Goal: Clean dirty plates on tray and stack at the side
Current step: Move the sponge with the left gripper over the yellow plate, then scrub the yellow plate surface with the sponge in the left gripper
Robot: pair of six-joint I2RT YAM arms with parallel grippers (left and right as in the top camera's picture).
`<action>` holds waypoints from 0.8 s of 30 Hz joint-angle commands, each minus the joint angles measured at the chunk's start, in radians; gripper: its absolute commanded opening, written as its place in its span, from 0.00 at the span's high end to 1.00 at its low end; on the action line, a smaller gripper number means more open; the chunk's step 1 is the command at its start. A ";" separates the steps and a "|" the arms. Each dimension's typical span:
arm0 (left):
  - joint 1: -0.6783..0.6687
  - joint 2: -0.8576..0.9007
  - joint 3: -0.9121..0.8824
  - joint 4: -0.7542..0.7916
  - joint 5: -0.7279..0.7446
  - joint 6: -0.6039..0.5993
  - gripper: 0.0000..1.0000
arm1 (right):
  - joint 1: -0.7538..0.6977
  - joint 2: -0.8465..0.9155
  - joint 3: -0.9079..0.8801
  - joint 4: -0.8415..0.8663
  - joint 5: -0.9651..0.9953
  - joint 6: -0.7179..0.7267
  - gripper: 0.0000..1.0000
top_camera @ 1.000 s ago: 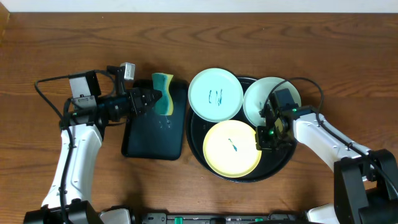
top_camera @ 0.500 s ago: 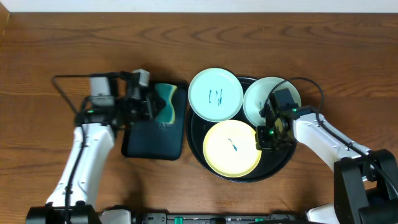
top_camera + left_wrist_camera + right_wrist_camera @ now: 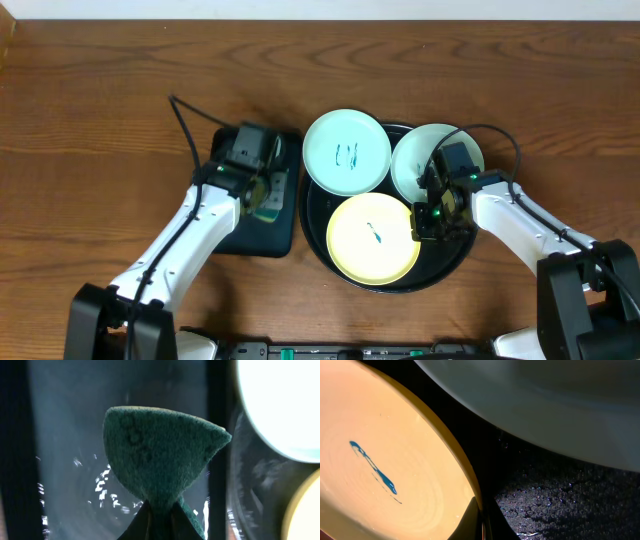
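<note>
**Overhead view.** The round tray [image 3: 455, 258] lies right of centre on the tabletop [image 3: 100, 80]. It carries three plates. The scribbled mint plate [image 3: 346, 152] sits at its upper left and overhangs the rim. The other mint plate [image 3: 412, 162] sits at the upper right, partly under the right arm. The yellow plate [image 3: 372, 238] lies in front, touching or overlapping both. The right gripper [image 3: 422, 226] meets the right edge of the yellow plate. The left gripper [image 3: 262, 195] hangs over the rectangular tray [image 3: 250, 235], which lies just left of the round tray. A sponge [image 3: 266, 207] peeks out beneath it. Only this view shows all three plates together and both arms.

**Left wrist view.** The left gripper [image 3: 159, 519] is closed on the lower end of the sponge [image 3: 160, 455], whose green face fans out above the fingertips. Below is the rectangular tray [image 3: 65, 435], its floor flecked with droplets, a detail lost from overhead. At the right edge appear the scribbled mint plate [image 3: 285, 405], the yellow plate [image 3: 307, 510] and the round tray [image 3: 250, 480], all apart from the sponge.

**Right wrist view.** The right gripper [image 3: 481, 522] is clamped on the rim of the yellow plate [image 3: 395, 460], one finger inside, one outside. A blue streak [image 3: 372, 466] marks the plate's centre, well away from the fingers. The right-hand mint plate [image 3: 545, 400] spans the top. The wet, speckled floor of the round tray [image 3: 545, 495] shows between the two plates.
</note>
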 commanded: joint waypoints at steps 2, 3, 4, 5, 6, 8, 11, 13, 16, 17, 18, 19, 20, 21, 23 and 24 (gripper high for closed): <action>-0.054 -0.009 0.110 -0.018 -0.018 -0.012 0.92 | 0.014 0.008 0.011 0.003 0.007 0.024 0.99; -0.069 -0.008 0.110 -0.016 0.016 -0.012 0.93 | 0.014 0.008 0.011 0.004 0.007 0.024 0.99; -0.088 -0.004 0.110 -0.014 0.066 -0.012 0.93 | 0.014 0.008 0.011 0.003 0.007 0.024 0.99; -0.105 0.000 0.109 -0.010 0.109 -0.013 0.92 | 0.014 0.008 0.011 0.003 0.007 0.024 0.99; -0.124 0.007 0.109 -0.003 0.148 -0.014 0.92 | 0.014 0.008 0.011 0.003 0.007 0.024 0.99; -0.175 0.027 0.109 0.019 0.204 -0.058 0.93 | 0.014 0.008 0.011 0.003 0.007 0.024 0.99; -0.245 0.063 0.109 0.060 0.236 -0.117 0.93 | 0.014 0.008 0.011 0.003 0.007 0.024 0.99; -0.306 0.094 0.109 0.092 0.258 -0.165 0.92 | 0.014 0.008 0.011 0.003 0.007 0.024 0.99; -0.380 0.132 0.109 0.122 0.261 -0.227 0.93 | 0.014 0.008 0.011 0.003 0.007 0.024 0.99; -0.403 0.147 0.109 0.131 0.261 -0.246 0.93 | 0.014 0.008 0.011 0.003 0.007 0.024 0.99; -0.424 0.161 0.109 0.139 0.261 -0.260 0.93 | 0.014 0.008 0.011 0.003 0.007 0.024 0.99; -0.441 0.175 0.109 0.146 0.259 -0.272 0.92 | 0.014 0.008 0.011 0.003 0.007 0.024 0.99; -0.459 0.192 0.109 0.155 0.260 -0.280 0.92 | 0.014 0.008 0.011 0.003 0.007 0.024 0.99; -0.476 0.210 0.109 0.164 0.259 -0.290 0.93 | 0.014 0.008 0.011 0.003 0.007 0.024 0.99; -0.500 0.239 0.109 0.179 0.257 -0.304 0.92 | 0.014 0.008 0.011 0.003 0.007 0.024 0.99; -0.512 0.257 0.109 0.190 0.257 -0.304 0.93 | 0.014 0.008 0.011 0.003 0.007 0.024 0.99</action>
